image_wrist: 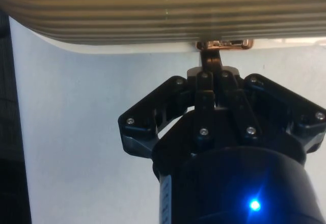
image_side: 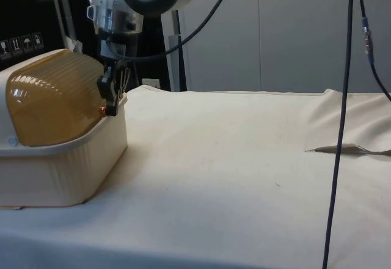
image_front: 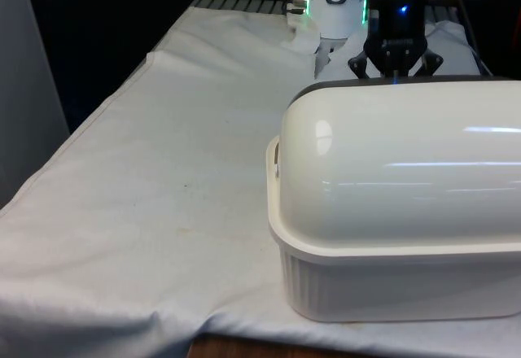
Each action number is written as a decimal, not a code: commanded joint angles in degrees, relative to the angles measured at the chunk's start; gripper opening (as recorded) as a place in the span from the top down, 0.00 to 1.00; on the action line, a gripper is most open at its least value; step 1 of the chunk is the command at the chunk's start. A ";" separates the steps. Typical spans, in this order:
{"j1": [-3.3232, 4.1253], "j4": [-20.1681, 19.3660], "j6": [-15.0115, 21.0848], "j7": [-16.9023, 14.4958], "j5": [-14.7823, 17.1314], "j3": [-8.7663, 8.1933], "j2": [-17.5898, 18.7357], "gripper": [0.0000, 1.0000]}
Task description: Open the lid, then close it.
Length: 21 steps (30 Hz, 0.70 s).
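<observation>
Down at the front edge of the bread box (image_side: 58, 153), the black gripper (image_side: 112, 101) hangs with its fingers brought together on a small copper-coloured handle (image_wrist: 222, 45) at the bottom edge of the ribbed roll-top lid (image_side: 52, 95); the wrist view shows the fingers pinched shut on that handle with no gap between them. The lid is down (closed over the box), its lower edge meeting the rim of the cream base just where the gripper stands. In the side view the lid looks amber and translucent, with fine ribs running across its curve, while the base below it is cream with shallow vertical fluting. The front view sees the box from behind: a smooth, glossy cream shell (image_front: 399, 175) sits over the fluted base and takes up the front view's right, near the edge of the surface closest to that camera, and the gripper (image_front: 396, 63) rises just beyond its top. A white cloth (image_front: 155, 203) covers the surface, lying mostly flat with a few soft creases, and it is bunched into a fold toward the far right of the side view. Dark cables (image_side: 342, 128) hang down across the side view, well apart from the box.
</observation>
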 commanded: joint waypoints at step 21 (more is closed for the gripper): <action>0.00 0.06 0.92 0.06 0.00 0.00 0.06 1.00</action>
